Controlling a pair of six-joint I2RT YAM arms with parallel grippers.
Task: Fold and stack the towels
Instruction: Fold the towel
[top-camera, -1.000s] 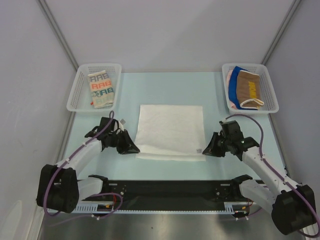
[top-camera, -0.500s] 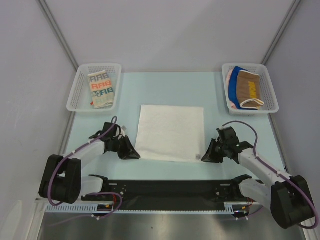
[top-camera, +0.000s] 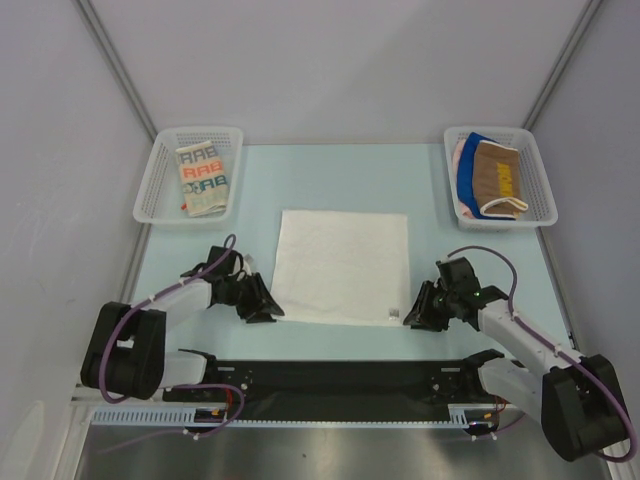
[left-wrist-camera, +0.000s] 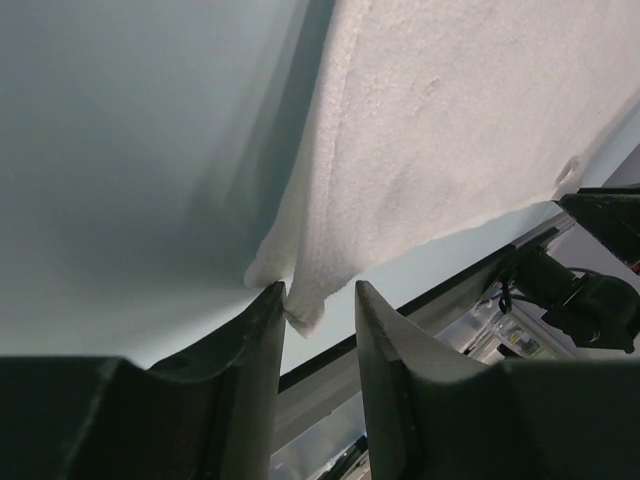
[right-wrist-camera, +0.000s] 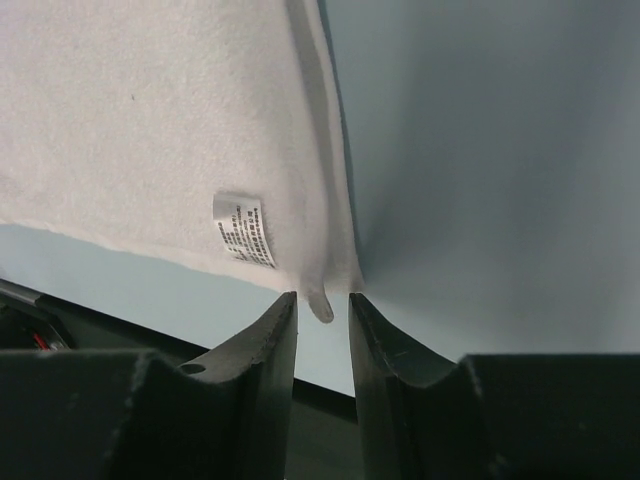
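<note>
**Both grippers are releasing the near corners of the white towel**

A second ago both jaws were shut; now they are standing apart. The left gripper (left-wrist-camera: 320, 300) is open, and one near corner of the white towel (top-camera: 343, 262) is lying loose in its gap, perhaps still touching one jaw. The right gripper (right-wrist-camera: 322, 302) is open too, with the other corner's tip hanging between its jaws and the label (right-wrist-camera: 243, 228) just ahead of it. The towel is lying flat ahead of both grippers, so the spreading seems finished.

Far ahead of the left gripper, a lettered towel (top-camera: 203, 178) is waiting in a basket (top-camera: 160, 175). Far ahead of the right one, a brown towel (top-camera: 497, 175) is lying in a second basket (top-camera: 535, 175).
</note>
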